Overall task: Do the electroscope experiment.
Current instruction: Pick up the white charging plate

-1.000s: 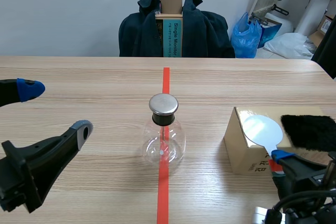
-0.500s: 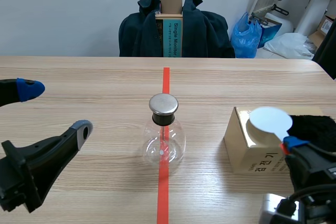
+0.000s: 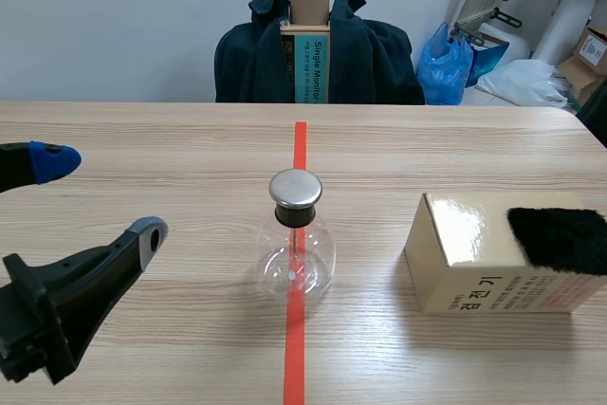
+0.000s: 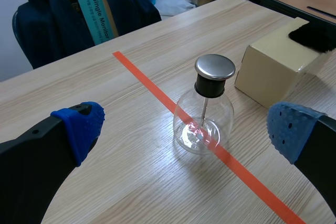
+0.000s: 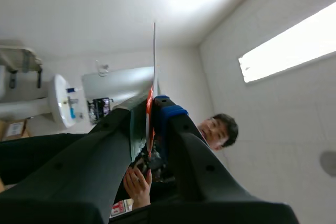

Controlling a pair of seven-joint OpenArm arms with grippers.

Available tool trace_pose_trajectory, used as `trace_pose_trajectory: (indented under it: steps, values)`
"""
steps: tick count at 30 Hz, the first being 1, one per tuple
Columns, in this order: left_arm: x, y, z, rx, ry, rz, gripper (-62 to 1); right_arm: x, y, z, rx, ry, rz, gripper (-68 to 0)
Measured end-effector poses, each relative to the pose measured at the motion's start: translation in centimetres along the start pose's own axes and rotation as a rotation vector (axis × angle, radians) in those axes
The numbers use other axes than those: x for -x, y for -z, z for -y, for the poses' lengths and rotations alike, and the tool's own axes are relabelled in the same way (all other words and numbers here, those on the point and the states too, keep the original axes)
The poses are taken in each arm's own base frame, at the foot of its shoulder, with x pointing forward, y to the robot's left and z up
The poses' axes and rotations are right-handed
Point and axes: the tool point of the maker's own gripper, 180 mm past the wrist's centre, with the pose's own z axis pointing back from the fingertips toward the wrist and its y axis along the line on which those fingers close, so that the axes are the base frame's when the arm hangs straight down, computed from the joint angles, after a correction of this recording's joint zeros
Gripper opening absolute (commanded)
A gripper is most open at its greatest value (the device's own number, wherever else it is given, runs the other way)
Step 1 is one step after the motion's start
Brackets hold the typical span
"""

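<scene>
Right gripper pinches a paddle, aimed ceilingward; left gripper gapes wide at 9 o'clock of the electroscope on the tabletop. Swung down clumsily, the paddle could topple it.

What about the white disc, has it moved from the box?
Yes. The right hand lifted the white disc up off the cardboard box, out of the scene view.

Clear smooth glass flask with brushed metal cap, matt grained wood table, glossy cardboard box topped by black fuzzy fur, left gripper matt black plastic with dotted blue rubbery pads, right gripper pinching a thin stiff plate.
</scene>
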Motion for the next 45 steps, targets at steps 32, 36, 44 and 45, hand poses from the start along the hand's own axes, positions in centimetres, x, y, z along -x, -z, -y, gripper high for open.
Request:
trace_pose_trajectory:
  steps: [32,36,44,45]
  values:
    - [0.1,0.0,0.0,0.003,0.015,-0.008,1.4,6.3,1.4,7.2,0.203,-0.022,-0.231,-66.8]
    - [0.2,0.0,0.0,0.003,0.017,-0.009,1.4,5.6,1.6,7.2,0.203,-0.027,-0.190,-66.8]
    - [0.2,0.0,0.1,0.003,0.017,-0.009,1.4,5.0,3.0,7.5,0.211,0.005,-0.147,-66.8]
    - [0.2,0.0,0.1,0.003,0.017,-0.009,1.4,4.8,3.3,7.1,0.190,0.006,-0.137,-66.8]
